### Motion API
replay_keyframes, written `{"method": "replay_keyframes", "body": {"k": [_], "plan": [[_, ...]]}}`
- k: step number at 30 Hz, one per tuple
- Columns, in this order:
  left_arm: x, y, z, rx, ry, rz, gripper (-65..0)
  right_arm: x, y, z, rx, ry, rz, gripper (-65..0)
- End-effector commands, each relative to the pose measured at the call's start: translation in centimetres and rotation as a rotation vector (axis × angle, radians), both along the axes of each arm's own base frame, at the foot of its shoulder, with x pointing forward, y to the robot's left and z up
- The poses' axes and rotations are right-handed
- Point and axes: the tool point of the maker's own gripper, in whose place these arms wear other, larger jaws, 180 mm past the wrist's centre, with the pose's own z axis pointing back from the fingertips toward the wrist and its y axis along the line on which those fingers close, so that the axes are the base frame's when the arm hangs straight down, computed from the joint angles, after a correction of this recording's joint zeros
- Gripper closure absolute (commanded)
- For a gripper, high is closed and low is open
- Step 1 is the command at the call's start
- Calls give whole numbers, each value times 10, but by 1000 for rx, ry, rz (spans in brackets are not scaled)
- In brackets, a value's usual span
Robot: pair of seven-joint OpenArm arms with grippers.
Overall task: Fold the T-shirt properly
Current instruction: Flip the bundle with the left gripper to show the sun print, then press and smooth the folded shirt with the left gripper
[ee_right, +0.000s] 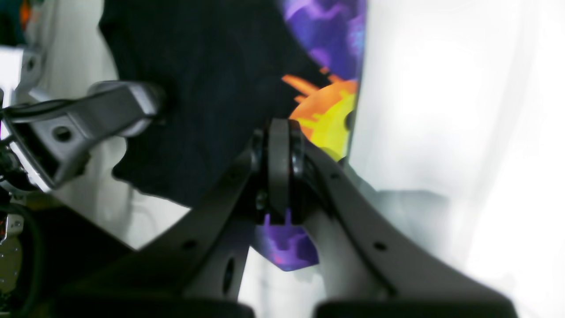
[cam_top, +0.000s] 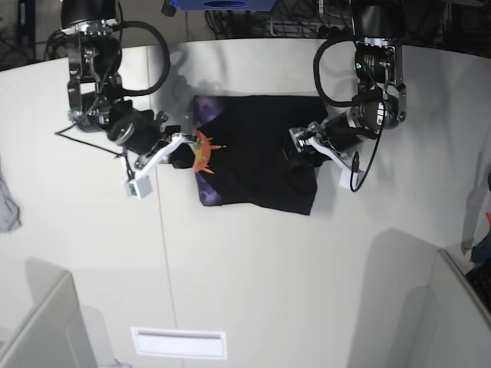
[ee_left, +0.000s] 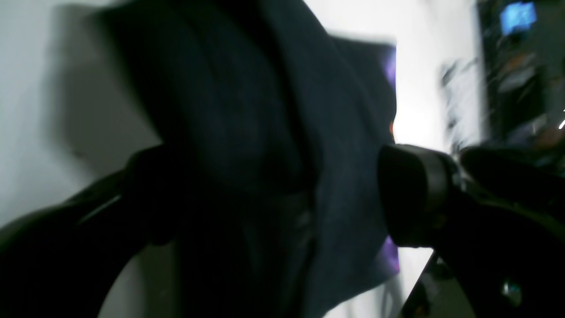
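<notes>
The black T-shirt [cam_top: 257, 165] lies partly folded on the white table [cam_top: 253, 261], with its purple, orange and yellow print [cam_top: 203, 149] showing along its left edge. My right gripper [cam_top: 180, 149] is at that left edge. In the right wrist view the gripper [ee_right: 279, 168] is shut above the T-shirt [ee_right: 198, 88], next to the print [ee_right: 329, 115]. My left gripper [cam_top: 295, 152] is over the shirt's right part. In the blurred left wrist view its fingers [ee_left: 410, 194] stand wide apart with dark T-shirt cloth [ee_left: 247, 110] between them; the gripper [ee_left: 278, 194] looks open.
A small grey cloth scrap [cam_top: 6, 203] lies at the table's far left edge. A white slotted panel [cam_top: 178, 343] sits near the front edge. Grey dividers [cam_top: 460, 307] stand at the front corners. Cables and equipment lie beyond the back edge.
</notes>
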Motion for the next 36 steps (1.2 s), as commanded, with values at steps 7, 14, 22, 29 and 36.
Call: {"method": "replay_keyframes", "body": {"k": [7,14,22,29,36], "plan": [[-11,18,-19,72,80,-16,-112,9,-25,14,-12,-80,-30,0],[-11,21,-23,264,142,-265,0,5,-50,12,-34,-92,-70,0],[0,18,-22,917,-31,-838,0,-7,-87,3,-64,-59,-173,0],[18,-20,-19,1242,-350,-1119,0,-17,-96,-3,-74,-33,-197,0],[15,-65,-16,1176,-496,-1137,0,-29,-97,-12,-80,0,-199,0]]}}
